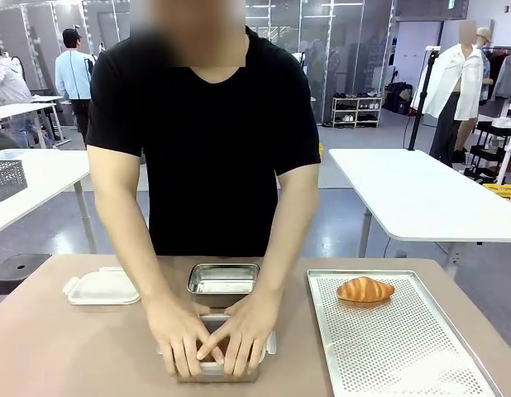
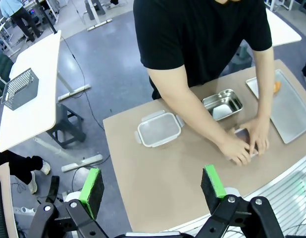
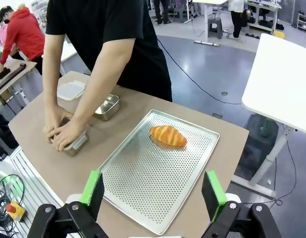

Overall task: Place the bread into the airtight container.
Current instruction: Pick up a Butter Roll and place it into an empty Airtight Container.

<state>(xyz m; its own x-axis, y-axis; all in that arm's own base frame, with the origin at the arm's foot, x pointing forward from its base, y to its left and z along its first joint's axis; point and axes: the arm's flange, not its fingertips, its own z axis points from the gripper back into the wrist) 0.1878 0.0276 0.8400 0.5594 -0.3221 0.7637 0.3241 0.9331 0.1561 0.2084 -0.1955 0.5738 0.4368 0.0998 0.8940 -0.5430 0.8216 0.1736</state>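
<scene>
We see the open box point(image 1: 223, 284) in the middle of the table point(image 1: 57, 347). Left of it lies a lid point(image 1: 101, 288). Right of it lies the tray point(image 1: 388, 347) — the bread point(image 1: 365, 289) sits on its far end. Just on our side of the open box, the person's hands point(image 1: 183, 335) rest on a shut box point(image 1: 212, 370).

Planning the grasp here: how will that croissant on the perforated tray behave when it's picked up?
The croissant looks puffy and flaky, so it is probably light and easily crushed by a firm squeeze. Its rounded, tapered shape might let it rock or slide on the smooth metal tray if nudged.
</scene>
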